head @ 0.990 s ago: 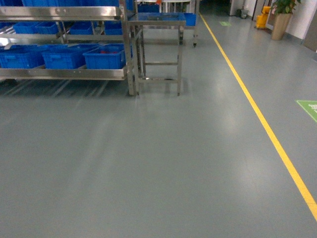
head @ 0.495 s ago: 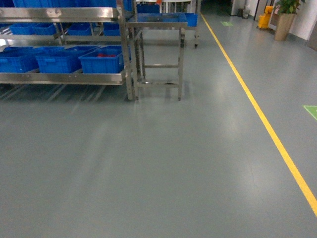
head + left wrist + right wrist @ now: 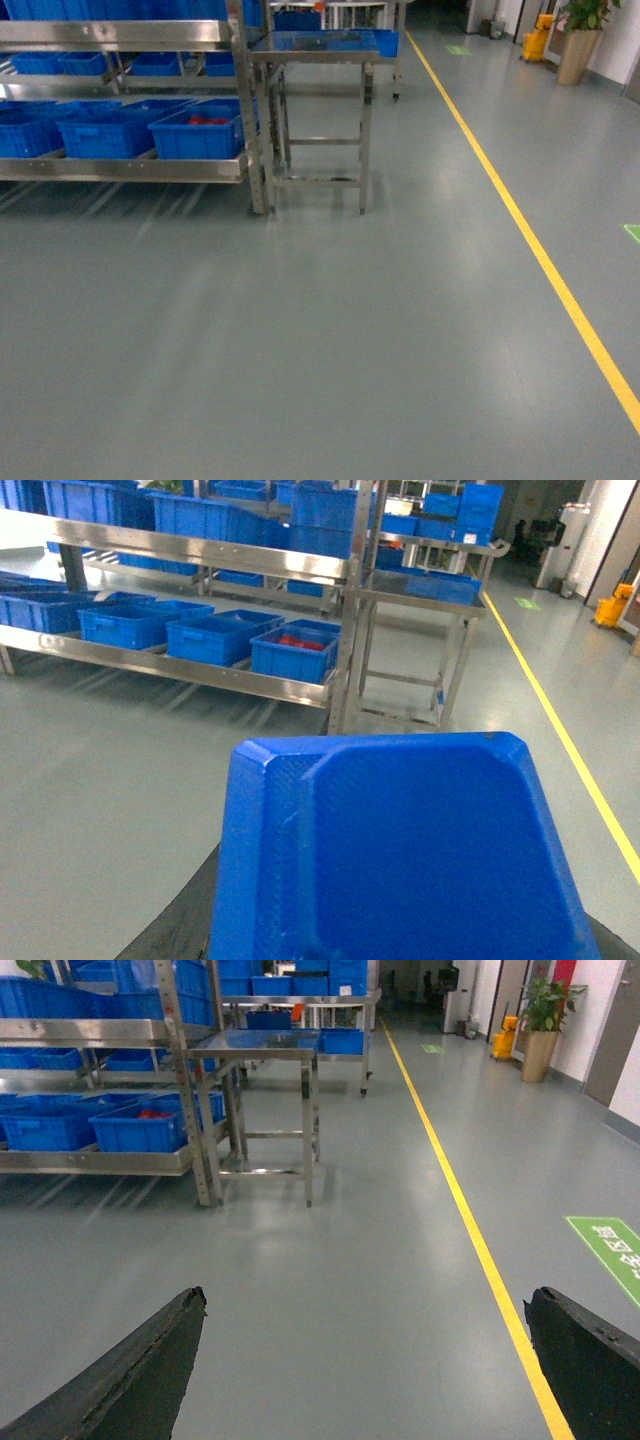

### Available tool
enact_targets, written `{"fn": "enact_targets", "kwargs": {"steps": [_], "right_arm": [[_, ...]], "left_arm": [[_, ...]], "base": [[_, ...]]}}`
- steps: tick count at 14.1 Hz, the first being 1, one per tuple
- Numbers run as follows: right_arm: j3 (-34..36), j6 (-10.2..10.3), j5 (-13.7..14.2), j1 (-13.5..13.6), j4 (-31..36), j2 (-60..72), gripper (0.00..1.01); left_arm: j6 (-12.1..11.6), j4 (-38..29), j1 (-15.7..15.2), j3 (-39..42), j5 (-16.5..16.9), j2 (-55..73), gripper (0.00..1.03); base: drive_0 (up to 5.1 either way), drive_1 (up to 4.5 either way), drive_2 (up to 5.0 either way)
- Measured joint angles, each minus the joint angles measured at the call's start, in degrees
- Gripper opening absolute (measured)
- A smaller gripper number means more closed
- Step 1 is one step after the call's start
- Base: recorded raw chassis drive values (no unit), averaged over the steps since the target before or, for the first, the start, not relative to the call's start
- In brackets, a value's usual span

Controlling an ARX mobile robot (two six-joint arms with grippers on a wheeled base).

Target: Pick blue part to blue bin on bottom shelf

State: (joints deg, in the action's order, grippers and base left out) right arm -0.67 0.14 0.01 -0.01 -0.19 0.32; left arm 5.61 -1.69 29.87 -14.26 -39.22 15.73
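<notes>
Floor (image 3: 330,340): grey, yellow line (image 3: 530,250) | bottom shelf (image 3: 120,168): blue bins (image 3: 195,135) | steel counter (image 3: 310,50) beside | left fingers (image 3: 170,920) clamped on blue part (image 3: 400,850) | right fingers (image 3: 130,1370) apart.

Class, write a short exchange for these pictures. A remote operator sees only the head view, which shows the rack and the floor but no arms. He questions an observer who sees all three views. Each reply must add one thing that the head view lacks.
Operator: I see no arms here. Is the left one carrying anything?
Observer: Yes. In the left wrist view the blue part fills the lower frame, held by the left gripper between its dark fingers.
Operator: And the right one?
Observer: The right gripper is open. Its fingers stand wide apart, with only the floor showing between them.
</notes>
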Motion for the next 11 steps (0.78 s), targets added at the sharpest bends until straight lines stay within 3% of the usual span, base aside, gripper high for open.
{"fn": "enact_targets", "kwargs": {"steps": [11], "right_arm": [[0.0, 0.0, 0.0, 0.0, -0.17, 0.0, 0.98]], "left_arm": [[0.0, 0.2, -0.02, 0.0, -0.09, 0.0, 0.44]], "base": [[0.0, 4.03, -4.0]]}}
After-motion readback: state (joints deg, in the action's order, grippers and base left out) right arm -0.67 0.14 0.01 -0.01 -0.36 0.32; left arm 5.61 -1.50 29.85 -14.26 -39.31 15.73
